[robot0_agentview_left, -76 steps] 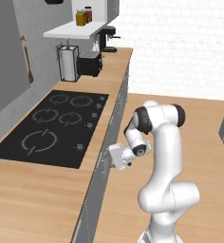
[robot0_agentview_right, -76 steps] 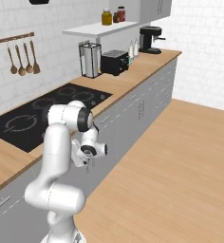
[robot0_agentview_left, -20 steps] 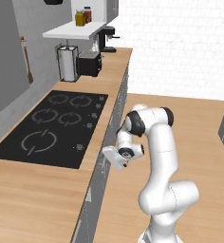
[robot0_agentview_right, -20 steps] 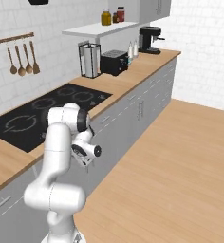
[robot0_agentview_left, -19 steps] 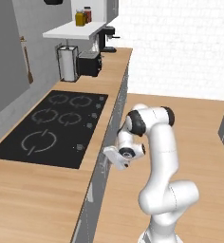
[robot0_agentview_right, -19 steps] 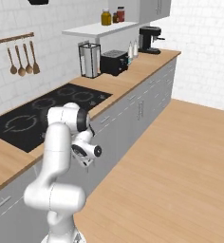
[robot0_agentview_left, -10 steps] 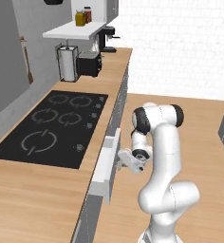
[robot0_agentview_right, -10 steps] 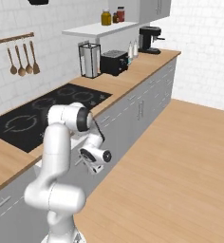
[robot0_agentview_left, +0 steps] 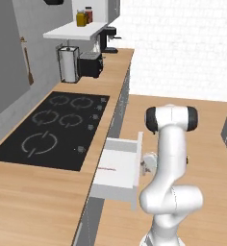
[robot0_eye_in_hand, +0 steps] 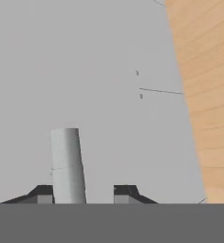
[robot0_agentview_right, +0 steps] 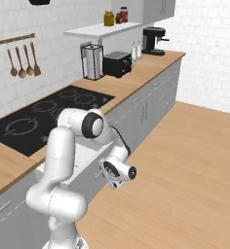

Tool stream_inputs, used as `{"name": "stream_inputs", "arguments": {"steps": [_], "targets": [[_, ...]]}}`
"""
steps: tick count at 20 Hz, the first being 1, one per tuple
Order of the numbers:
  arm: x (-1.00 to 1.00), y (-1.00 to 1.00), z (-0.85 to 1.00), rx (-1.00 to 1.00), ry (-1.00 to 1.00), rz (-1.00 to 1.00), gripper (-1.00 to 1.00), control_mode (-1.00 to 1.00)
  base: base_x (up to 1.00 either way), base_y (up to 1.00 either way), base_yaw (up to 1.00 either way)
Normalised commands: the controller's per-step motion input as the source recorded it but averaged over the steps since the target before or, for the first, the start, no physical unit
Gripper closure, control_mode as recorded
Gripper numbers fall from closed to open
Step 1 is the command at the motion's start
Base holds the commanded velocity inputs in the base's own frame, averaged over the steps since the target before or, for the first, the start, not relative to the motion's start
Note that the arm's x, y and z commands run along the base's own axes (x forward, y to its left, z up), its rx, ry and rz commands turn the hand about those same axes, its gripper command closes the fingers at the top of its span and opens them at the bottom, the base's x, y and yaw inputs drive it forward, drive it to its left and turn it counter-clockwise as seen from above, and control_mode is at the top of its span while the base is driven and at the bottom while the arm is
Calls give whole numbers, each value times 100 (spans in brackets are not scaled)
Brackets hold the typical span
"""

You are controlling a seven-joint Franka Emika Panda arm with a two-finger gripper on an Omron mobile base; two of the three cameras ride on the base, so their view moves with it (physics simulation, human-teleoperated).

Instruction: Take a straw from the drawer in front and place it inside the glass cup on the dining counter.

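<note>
One straw (robot0_agentview_left: 108, 168), a thin red line, lies flat inside the one open drawer (robot0_agentview_left: 116, 172), toward its left side and well short of the front panel. Drawer is pulled out from under the wood counter (robot0_agentview_left: 36, 197), white box, pale inside, grey front facing the arm. One gripper (robot0_eye_in_hand: 83, 192) sits just outside that front panel, low beside the arm's white body; in the hand view its two dark fingertips (robot0_eye_in_hand: 125, 191) stand a narrow way apart with one grey bar handle (robot0_eye_in_hand: 66, 166) rising between them, close against the left tip. Whether the tips actually press the handle I cannot tell; nothing else between them. Behind the handle, plain grey cabinet face; a strip of wood floor (robot0_eye_in_hand: 206, 95) to the right. Outward on the counter: one black cooktop (robot0_agentview_left: 50, 130) with five ring marks, left of the drawer. Far end: one clear-sided paper towel holder (robot0_agentview_left: 68, 64), one black toaster (robot0_agentview_left: 91, 64), one black coffee machine (robot0_agentview_left: 107, 39). One white shelf (robot0_agentview_left: 75, 31) above carries three jars (robot0_agentview_left: 84, 16). On the wall in the right base view, four wooden utensils (robot0_agentview_right: 22, 61) hang from one rail.
</note>
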Motion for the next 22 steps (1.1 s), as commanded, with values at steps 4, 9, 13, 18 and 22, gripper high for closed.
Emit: {"name": "stream_inputs", "arguments": {"steps": [4, 9, 13, 18, 22], "targets": [[-68, -100, -16, 13, 1, -3, 100, -100, 0, 0, 0], [-62, -100, -12, 15, 2, -2, 100, -100, 0, 0, 0], [-51, -100, 0, 12, 7, -3, 100, -100, 0, 0, 0], [-36, -95, 27, 4, 9, -1, -100, -100, 0, 0, 0], [-7, -34, 98, 0, 3, 1, -100, -100, 0, 0, 0]]}}
